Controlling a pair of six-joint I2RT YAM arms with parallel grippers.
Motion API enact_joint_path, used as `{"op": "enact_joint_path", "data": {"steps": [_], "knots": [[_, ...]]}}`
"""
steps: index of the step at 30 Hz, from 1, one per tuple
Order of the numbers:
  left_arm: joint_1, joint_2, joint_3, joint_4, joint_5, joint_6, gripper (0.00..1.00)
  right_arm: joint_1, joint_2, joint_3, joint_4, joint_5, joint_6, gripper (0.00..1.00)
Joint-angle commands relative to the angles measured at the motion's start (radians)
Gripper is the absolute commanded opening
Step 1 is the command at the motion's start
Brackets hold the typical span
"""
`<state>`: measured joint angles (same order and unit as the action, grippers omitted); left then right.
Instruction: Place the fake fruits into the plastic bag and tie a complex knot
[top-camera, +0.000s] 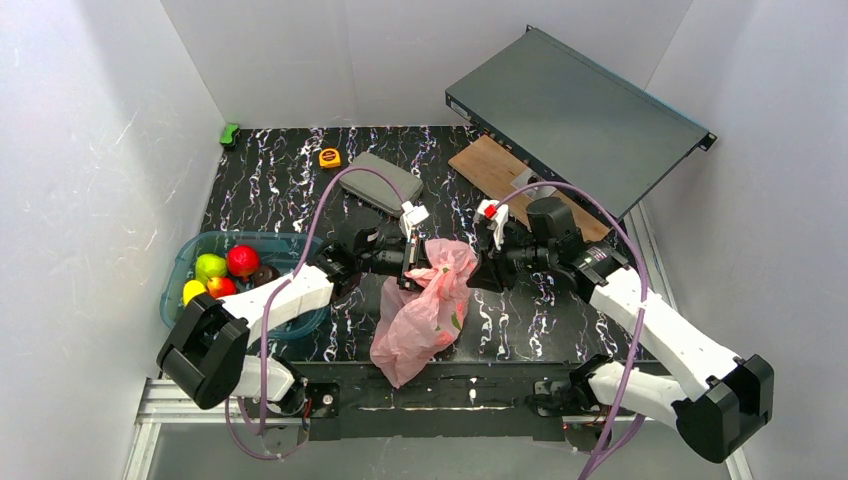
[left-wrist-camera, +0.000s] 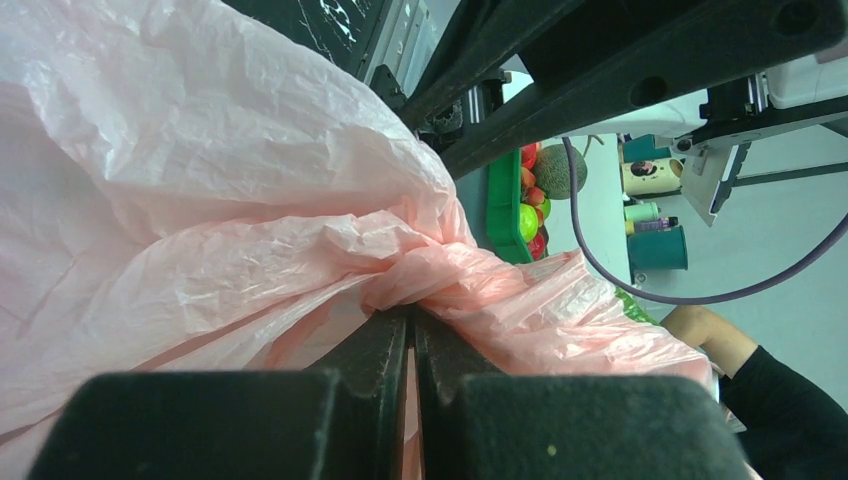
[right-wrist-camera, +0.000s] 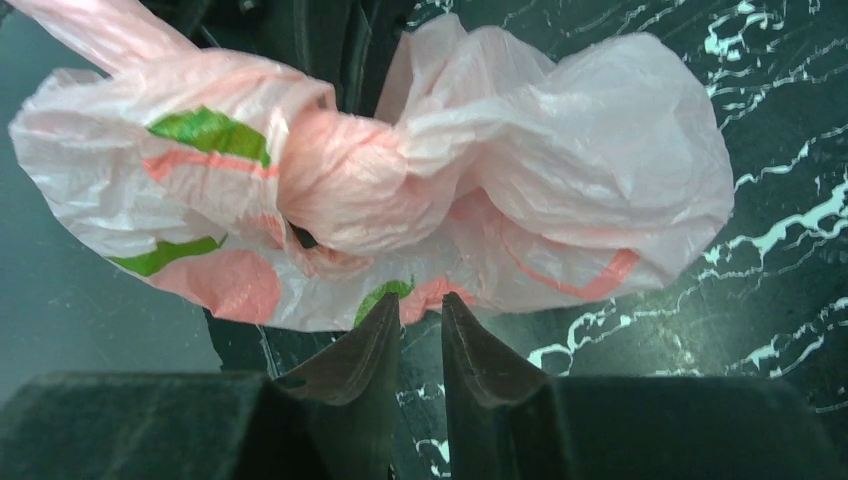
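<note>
**Pink bag pinched on the left, free on the right**

The thin, crinkly pink plastic bag (top-camera: 425, 310) sits between both arms on the black marbled worktop (top-camera: 280, 190). The left pincer (left-wrist-camera: 412, 318) clamps its bunched film. The right pincer (right-wrist-camera: 421, 306) is narrowly parted, with the bag just beyond its tips.

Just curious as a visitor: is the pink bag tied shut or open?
Not tied shut yet, it seems: the bag has its film only twisted around the left pincer, plain in the right wrist view.

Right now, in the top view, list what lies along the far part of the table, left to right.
Small green object → yellow tape measure → grey pad → flat grey box. The wooden board is left out because it lies partly under the box.
</note>
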<state>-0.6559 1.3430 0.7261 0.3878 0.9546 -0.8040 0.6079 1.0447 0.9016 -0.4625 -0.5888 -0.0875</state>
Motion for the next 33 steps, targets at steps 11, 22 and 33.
{"op": "enact_joint_path", "data": {"steps": [11,22,33], "knots": [[0.003,0.016,0.05,-0.014,0.026,0.005,0.0,0.106,0.095,0.034,0.14,-0.041,0.08,0.57],[-0.033,0.043,0.042,0.079,0.054,-0.067,0.0,0.145,0.212,0.124,0.237,-0.077,0.192,0.67],[-0.081,0.09,0.006,0.121,0.061,-0.103,0.0,0.198,0.275,0.175,0.351,-0.053,0.221,0.67]]}}
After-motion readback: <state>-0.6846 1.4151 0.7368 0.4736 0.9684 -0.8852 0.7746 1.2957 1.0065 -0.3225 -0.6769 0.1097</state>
